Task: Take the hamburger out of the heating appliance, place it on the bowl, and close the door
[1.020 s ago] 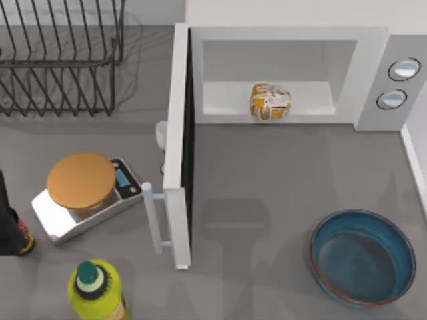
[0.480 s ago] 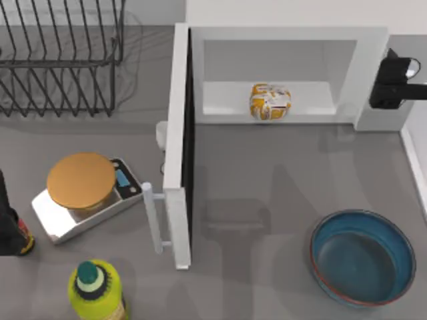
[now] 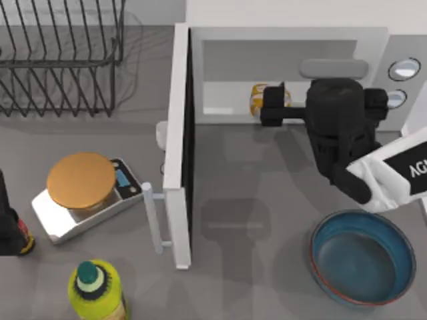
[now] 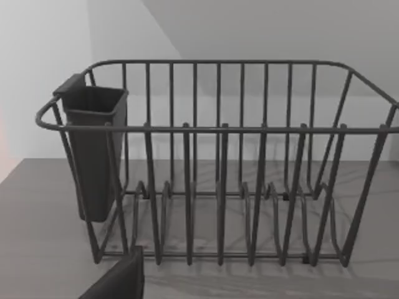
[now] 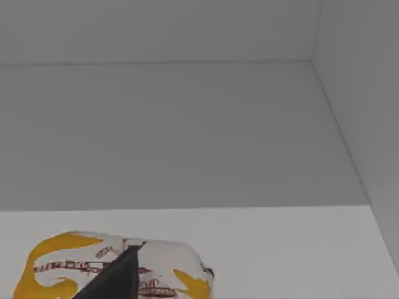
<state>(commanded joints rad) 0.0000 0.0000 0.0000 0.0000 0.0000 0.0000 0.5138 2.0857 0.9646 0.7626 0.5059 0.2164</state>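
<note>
A: What has changed over the last second?

B: The right gripper (image 3: 272,105) has been brought in from the table's right edge to the mouth of the microwave (image 3: 373,47). It is now seen just at the burger (image 3: 257,97), partly covering it from above. The left arm is parked out by the dish rack (image 4: 218,162).

A: And the meaning for the task?

B: The reach looks nearly done, and the grasp is judged to be next. The bowl (image 3: 393,237) is empty and the door (image 3: 177,143) is swung wide open.

A: Is anything held?

B: How far the fingers are spread cannot be told. Nothing appears to be gripped yet.

A: How is the burger described?

B: A small rounded lump in white paper with yellow and brown print, resting on the floor of the cavity near its front edge.
</note>
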